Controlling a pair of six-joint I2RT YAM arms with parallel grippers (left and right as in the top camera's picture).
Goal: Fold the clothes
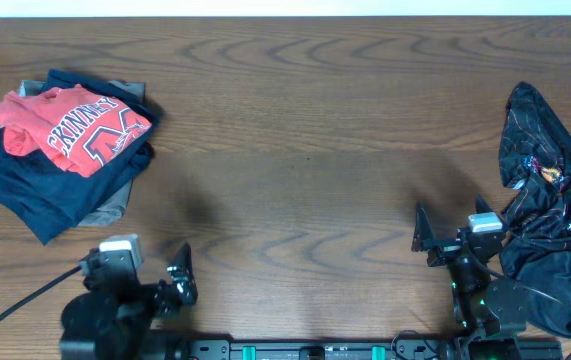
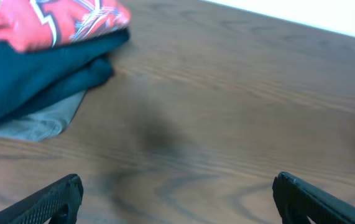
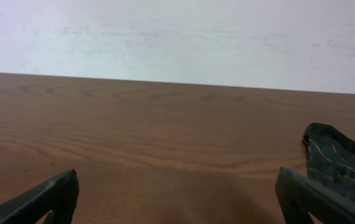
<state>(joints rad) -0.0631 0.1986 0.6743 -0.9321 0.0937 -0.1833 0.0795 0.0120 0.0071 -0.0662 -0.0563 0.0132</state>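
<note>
stack: coral T-shirt on navy garments, table far-left; beyond left gripper, fingers spread
black garment: table right edge; beside right gripper, fingers spread
room: table middle

The desk is a dark brown wood-grain surface (grain runs lengthwise, with oval whorls) and appears in all three views. Beyond its far edge stands a plain white wall, faintly smudged.
</note>
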